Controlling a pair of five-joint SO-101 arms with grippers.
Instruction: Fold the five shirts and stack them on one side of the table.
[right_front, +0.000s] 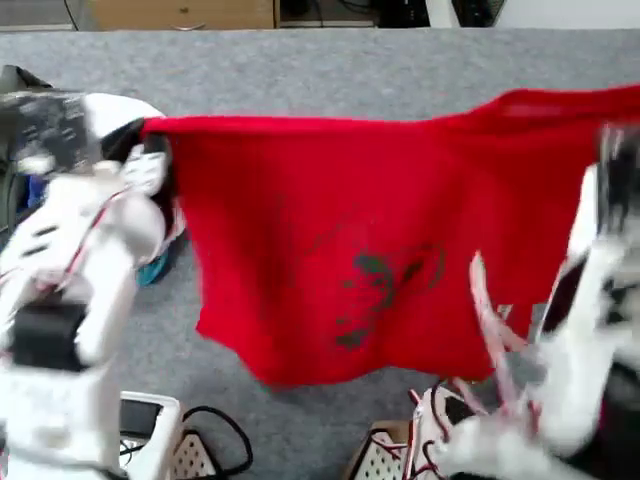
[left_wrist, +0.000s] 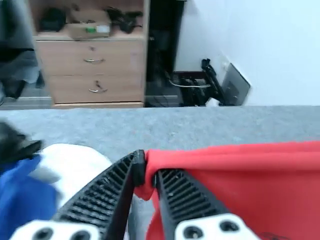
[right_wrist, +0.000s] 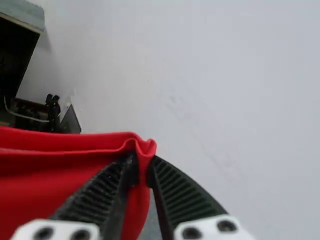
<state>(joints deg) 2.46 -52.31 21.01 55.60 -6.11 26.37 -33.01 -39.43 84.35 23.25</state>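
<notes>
Red shirt (right_front: 330, 250) is off the table (right_front: 300, 70), hung by its top edge and spread wide, print side facing the high view. The held edge is the long axis and runs straight across the table from arm to arm, sagging a little in the middle. The body hangs down from it on the robot's side, lower hem free.

Left gripper (left_wrist: 145, 170) is closed tight on one top corner, red cloth (left_wrist: 240, 180) bunched between its jaws. Right gripper (right_wrist: 140, 160) is closed tight on the opposite corner (right_wrist: 50, 170), same pinch.

Neither arm is nearer, since each has one end. My read is that the next move is a lay-down flat on the table, with both arms lowering together so the edge stays level.

White shirt (left_wrist: 70, 165) and blue shirt (left_wrist: 20, 200) lie on the table just beside the left gripper.
</notes>
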